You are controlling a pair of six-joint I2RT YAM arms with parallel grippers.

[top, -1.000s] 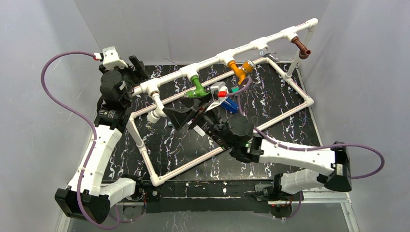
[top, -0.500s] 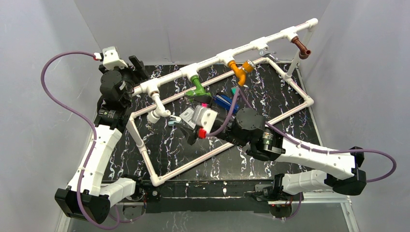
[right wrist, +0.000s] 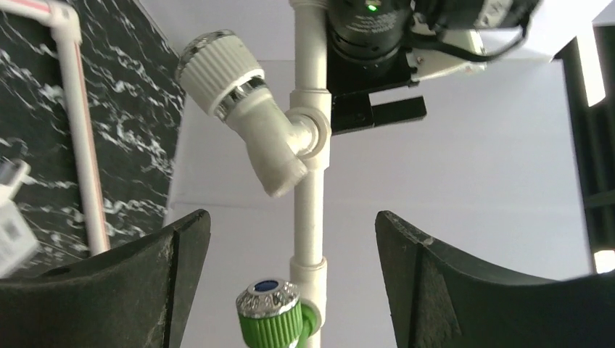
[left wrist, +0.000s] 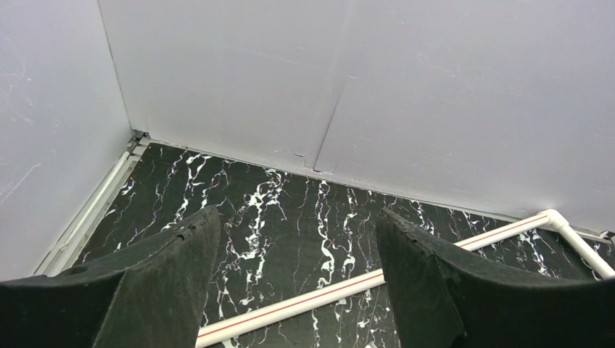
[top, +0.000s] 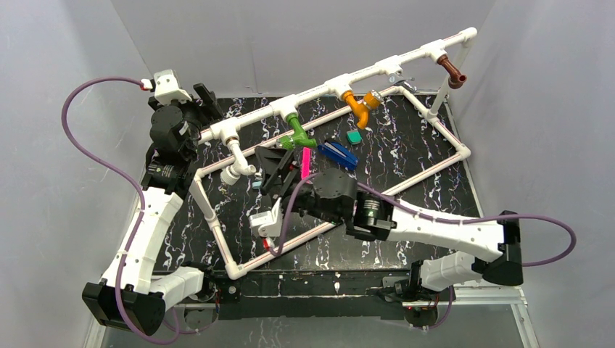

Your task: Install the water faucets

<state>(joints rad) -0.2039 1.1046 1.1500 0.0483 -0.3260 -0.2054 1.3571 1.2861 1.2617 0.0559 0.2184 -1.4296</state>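
Note:
Five faucets hang on the raised white pipe (top: 319, 88): white (top: 236, 164), green (top: 296, 133), orange (top: 360, 107), silver and brown (top: 453, 72). My right gripper (top: 279, 165) is open and empty, just in front of the pipe between the white and green faucets. In the right wrist view the white faucet (right wrist: 243, 109) and the green faucet's knob (right wrist: 270, 315) sit on the pipe (right wrist: 310, 188) beyond my open gripper (right wrist: 290, 221). My left gripper (top: 209, 101) is at the back left behind the pipe's end. It is open and empty (left wrist: 296, 217) over the mat.
The pipe frame's base rectangle (top: 290, 243) lies on the black marbled mat, also seen in the left wrist view (left wrist: 341, 288). A flat blue piece (top: 338, 154), a pink strip (top: 306, 161) and a small teal piece (top: 354, 136) lie inside it. Grey walls enclose the table.
My right wrist has rolled over with the gripper staying in about the same place, uncovering the blue and pink pieces. The left arm has not moved.

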